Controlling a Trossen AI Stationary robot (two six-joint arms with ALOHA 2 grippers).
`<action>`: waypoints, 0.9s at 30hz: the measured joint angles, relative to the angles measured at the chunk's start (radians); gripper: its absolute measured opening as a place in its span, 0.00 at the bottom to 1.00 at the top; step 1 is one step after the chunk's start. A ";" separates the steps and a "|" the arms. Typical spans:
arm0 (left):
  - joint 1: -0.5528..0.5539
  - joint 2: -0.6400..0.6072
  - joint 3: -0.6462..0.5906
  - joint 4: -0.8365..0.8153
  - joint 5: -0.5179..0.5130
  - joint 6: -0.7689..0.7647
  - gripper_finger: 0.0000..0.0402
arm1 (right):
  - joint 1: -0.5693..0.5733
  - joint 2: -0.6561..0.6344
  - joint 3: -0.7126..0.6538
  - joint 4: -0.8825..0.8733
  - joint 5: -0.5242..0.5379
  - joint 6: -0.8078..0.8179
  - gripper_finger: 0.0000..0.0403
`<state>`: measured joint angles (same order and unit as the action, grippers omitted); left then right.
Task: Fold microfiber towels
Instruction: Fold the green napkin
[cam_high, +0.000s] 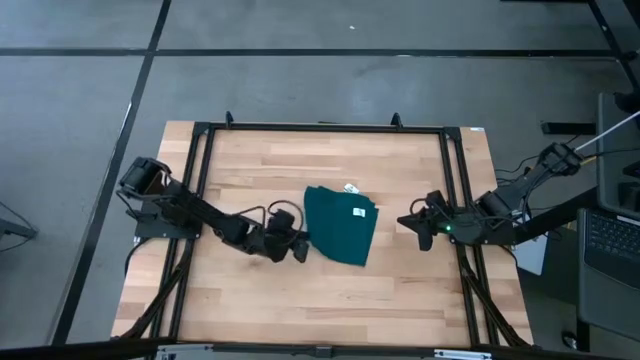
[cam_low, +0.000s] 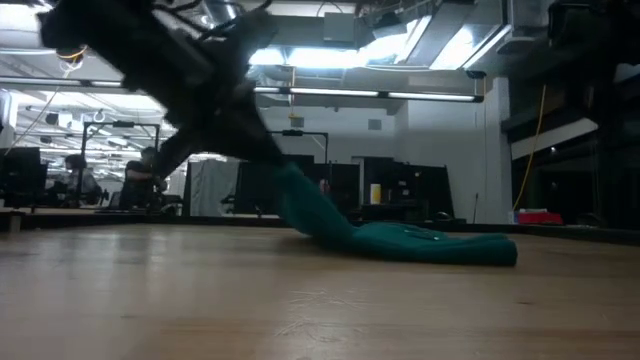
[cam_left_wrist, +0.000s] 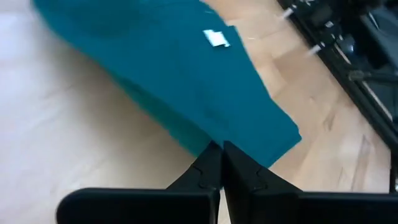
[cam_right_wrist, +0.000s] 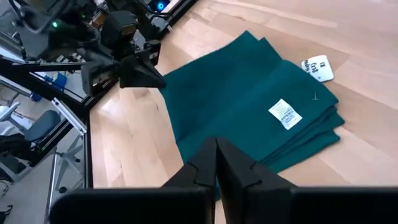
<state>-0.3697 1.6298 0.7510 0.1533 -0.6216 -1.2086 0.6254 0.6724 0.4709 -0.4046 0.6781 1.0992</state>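
The left hand (cam_high: 300, 243), closed and seemingly pinching its left edge, is lifting the soft, light, limp microfiber towel (cam_high: 340, 225) lying mid-desk (cam_high: 250, 290), while the right hand (cam_high: 424, 229), closed and empty, is waiting near the right edge.

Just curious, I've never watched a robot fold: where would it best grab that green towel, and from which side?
Probably the towel's left edge, which the left tool pinches, from the left arm's side. That edge is lifted clear of the table; the rest lies flat in stacked layers, harder to pinch.
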 joint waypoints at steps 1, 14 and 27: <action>0.014 0.000 0.012 0.003 0.017 0.041 0.01 | 0.008 -0.001 0.000 0.000 0.010 0.000 0.02; 0.204 0.353 0.485 -0.029 0.470 0.428 0.01 | 0.073 -0.029 0.000 0.008 0.105 0.000 0.03; 0.165 0.514 0.766 -0.084 0.518 0.509 0.00 | 0.105 -0.053 0.000 -0.001 0.091 -0.031 0.03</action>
<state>-0.2051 2.1434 1.5167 0.0690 -0.1040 -0.6997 0.7303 0.6193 0.4709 -0.4053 0.7694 1.0687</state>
